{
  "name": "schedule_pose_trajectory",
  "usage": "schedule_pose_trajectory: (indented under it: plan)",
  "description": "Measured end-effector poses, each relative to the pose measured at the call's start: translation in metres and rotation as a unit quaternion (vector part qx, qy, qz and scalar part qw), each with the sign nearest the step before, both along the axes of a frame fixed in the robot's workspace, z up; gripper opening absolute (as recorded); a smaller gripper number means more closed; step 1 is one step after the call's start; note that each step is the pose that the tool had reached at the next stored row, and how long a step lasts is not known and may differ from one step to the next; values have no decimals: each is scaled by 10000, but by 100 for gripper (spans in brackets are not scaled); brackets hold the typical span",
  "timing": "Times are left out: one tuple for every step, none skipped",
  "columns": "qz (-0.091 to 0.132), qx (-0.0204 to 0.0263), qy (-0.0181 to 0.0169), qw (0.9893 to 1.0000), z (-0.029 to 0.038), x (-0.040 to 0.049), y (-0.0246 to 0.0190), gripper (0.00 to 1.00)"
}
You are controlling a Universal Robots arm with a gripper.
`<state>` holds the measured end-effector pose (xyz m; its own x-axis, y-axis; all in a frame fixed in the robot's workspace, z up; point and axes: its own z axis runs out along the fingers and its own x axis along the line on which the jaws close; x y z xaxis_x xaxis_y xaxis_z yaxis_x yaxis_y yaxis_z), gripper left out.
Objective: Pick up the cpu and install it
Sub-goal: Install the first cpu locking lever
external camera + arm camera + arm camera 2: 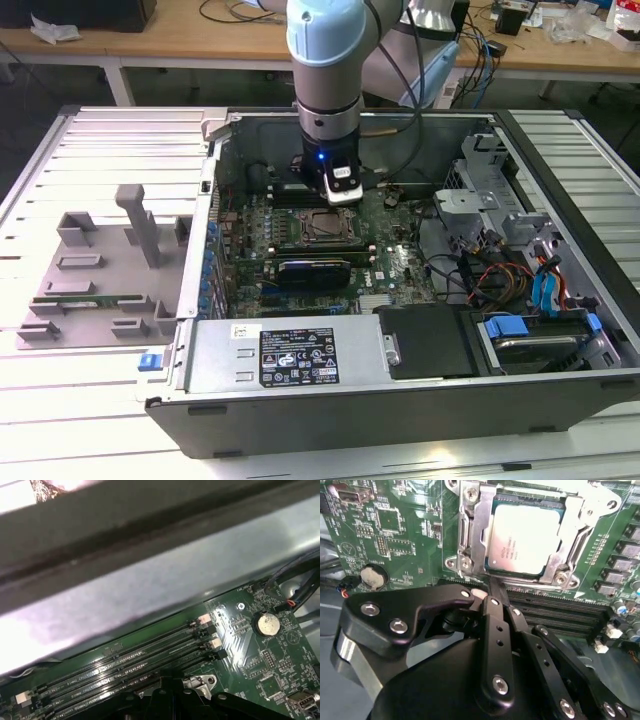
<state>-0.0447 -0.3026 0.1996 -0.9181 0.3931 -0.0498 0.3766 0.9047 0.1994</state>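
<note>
Going by the exterior view's left first: a grey plastic fixture (100, 270) is sitting on the slatted table (60, 420) next to the open computer case (400, 410), and nothing on it is looking like a chip to me. Moving into the case, the green motherboard (255, 245) is lying flat, and the cpu (525, 537) is sitting inside the socket frame (470, 535) with its silvery top facing up. It's looking square and level in the second wrist view. So I'm reading this as the tail end of the install, with the chip in place, not the pickup. The gripper (496, 587) is hanging just beside the socket, over the memory slots (125, 672), apart from the chip. Its jaws are looking pinched together with nothing between them. There's a coin battery (372, 577) off to one side on the board too. I'm not able to tell whether the metal latch is clamped down or just resting. I'm thinking any further move here is calling for a gentle, straight approach, keeping clear of the slots and not nudging the chip sideways in its seat. Over on the exterior view's right, the cable bundle (500, 275) and the blue-tabbed drive (530, 335) are sitting well apart from all this.
</note>
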Motion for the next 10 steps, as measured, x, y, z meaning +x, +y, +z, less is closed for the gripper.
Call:
schedule_pose_trajectory:
  plan:
    - [0, 21, 0, 10000, 0, 0, 0, 11]
    - [0, 39, 0, 10000, 1, 0, 1, 11]
    - [0, 40, 0, 10000, 18, 0, 1, 11]
    - [0, 40, 0, 10000, 43, 0, 0, 11]
    - [0, 40, 0, 10000, 65, 0, 0, 11]
    - [0, 39, 0, 10000, 106, 0, 1, 11]
    - [1, 30, 1, 10000, 139, 0, 0, 11]
    - [0, -7, 0, 10000, 157, 1, 1, 11]
    - [0, -67, 1, 10000, 165, 0, 0, 11]
    - [0, -237, 2, 9997, 173, 0, 0, 11]
